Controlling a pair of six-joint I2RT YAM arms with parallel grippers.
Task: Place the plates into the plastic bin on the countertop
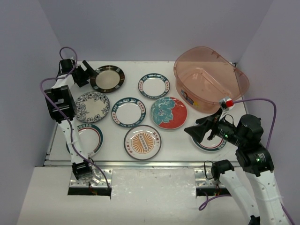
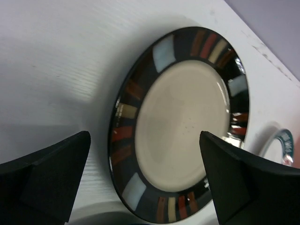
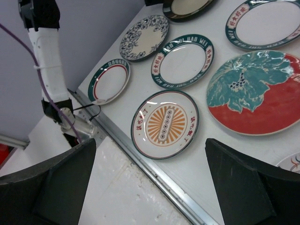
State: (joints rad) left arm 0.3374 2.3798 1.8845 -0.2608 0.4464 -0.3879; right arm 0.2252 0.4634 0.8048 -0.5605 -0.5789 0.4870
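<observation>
"HAO WEI" can be read in white capitals on the teal rim of the middle lettered plate [image 3: 183, 61]; the rest of that ring is too small to be made out. The same banding is seen on the far lettered plate [image 1: 153, 86], which is cut off at the top of the right wrist view. Red characters are printed around the orange plate [image 3: 165, 124] but cannot be read. A small sticker [image 1: 187, 99] is fixed to the wall of the bin [image 1: 201, 84], its print illegible. The bin is stood at the far right corner of the countertop [image 1: 173, 145]; all eight plates are laid flat on the countertop outside it.

The left striped plate [image 1: 93, 138] is partly covered by the left arm [image 1: 70, 129]. The right striped plate [image 1: 208, 147] is mostly hidden under the right gripper [image 1: 199, 130], whose fingers are spread wide. The left gripper [image 2: 145, 187] is likewise spread, with one finger seen beside the black plate [image 2: 183, 126] and the other over it; whether the rim is touched cannot be told. A teal rim [image 2: 285, 143] is glimpsed at that view's right edge, too cropped to be identified.
</observation>
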